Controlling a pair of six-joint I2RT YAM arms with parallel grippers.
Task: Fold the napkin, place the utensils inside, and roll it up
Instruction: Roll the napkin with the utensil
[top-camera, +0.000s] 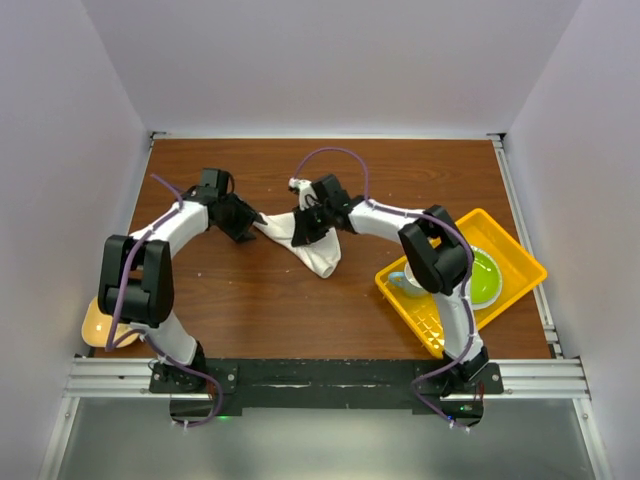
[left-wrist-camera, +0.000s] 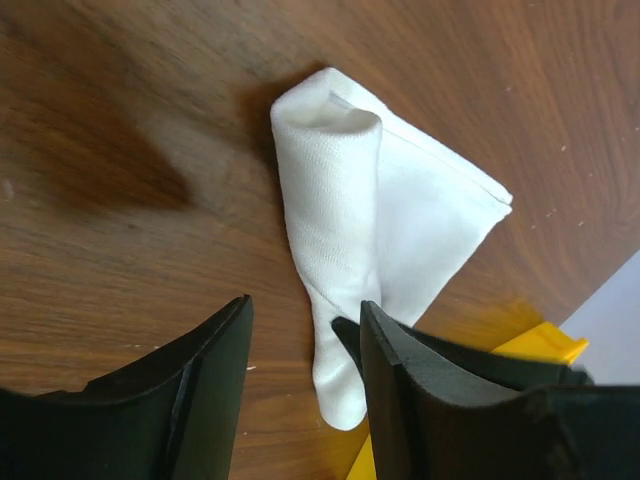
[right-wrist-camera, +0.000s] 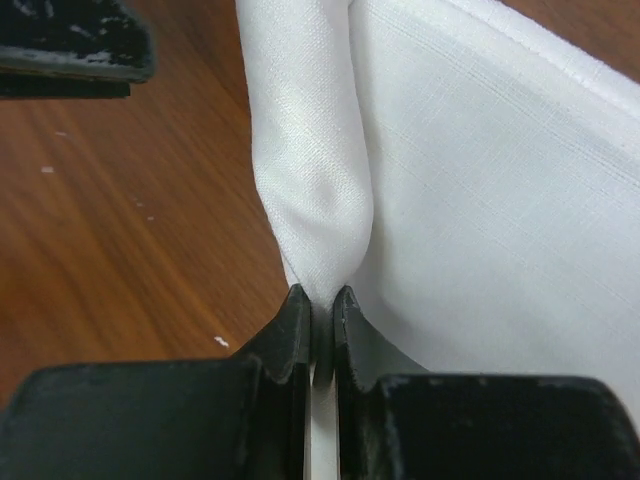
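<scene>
End effector (right-wrist-camera: 320, 302) on napkin (right-wrist-camera: 480, 180); tray (top-camera: 516, 254): plate (top-camera: 487, 278)?

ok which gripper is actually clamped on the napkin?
The right gripper: its jaws are pinched shut on a rolled fold of the napkin. The left gripper has its jaws apart, with nothing between them.

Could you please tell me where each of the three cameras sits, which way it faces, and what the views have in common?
Top external: above and behind the arms, looking down on the table; both arms show whole.
Left wrist: on the left arm, looking along the open left gripper at the napkin on the wood.
Right wrist: on the right arm, close behind the right gripper, shut on the napkin's fold.
Shared: all three show the napkin.
</scene>
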